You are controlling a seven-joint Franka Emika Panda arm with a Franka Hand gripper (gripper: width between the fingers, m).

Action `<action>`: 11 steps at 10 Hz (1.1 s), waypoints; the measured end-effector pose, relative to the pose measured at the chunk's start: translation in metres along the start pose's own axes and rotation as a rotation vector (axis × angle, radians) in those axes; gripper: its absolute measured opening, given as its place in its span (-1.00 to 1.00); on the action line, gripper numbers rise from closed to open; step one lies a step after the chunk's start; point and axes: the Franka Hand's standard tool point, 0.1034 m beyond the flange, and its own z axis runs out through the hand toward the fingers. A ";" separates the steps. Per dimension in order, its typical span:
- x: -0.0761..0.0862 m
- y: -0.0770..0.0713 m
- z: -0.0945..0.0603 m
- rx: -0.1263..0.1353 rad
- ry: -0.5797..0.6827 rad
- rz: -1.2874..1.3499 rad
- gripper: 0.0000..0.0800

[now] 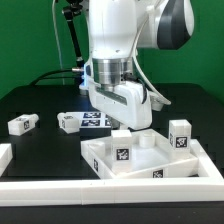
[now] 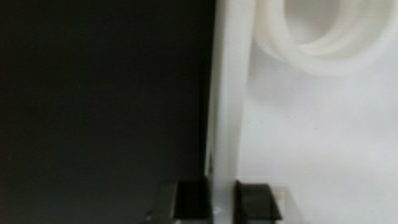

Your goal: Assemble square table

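The white square table top [image 1: 150,172] lies at the front right with its raised rim up and black-white tags on its outer sides. My gripper [image 1: 119,137] reaches down onto its far left rim. In the wrist view the white rim [image 2: 226,110] runs straight between my two dark fingertips [image 2: 260,200], and my gripper [image 2: 224,200] is shut on it. A round socket [image 2: 329,35] shows inside the top. One tagged leg block [image 1: 180,136] stands upright at the top's far right corner. Two more leg blocks [image 1: 22,123] [image 1: 67,122] lie on the black table to the left.
The marker board [image 1: 96,119] lies flat behind my gripper. A long white rail [image 1: 90,189] runs along the front edge and another piece [image 1: 4,154] sits at the left edge. Black cables hang at the back left.
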 end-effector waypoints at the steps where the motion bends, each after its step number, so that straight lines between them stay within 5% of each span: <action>1: 0.003 0.002 0.000 0.000 0.005 -0.029 -0.85; 3: 0.028 0.011 -0.001 0.014 0.080 -0.301 -0.85; 5: 0.032 0.010 -0.001 0.019 0.101 -0.390 -0.85; 8: 0.037 0.012 -0.001 -0.001 0.109 -0.641 -0.85; 10: 0.067 0.015 -0.002 -0.004 0.050 -0.826 -0.85; 11: 0.064 0.006 -0.004 -0.019 0.054 -0.911 -0.85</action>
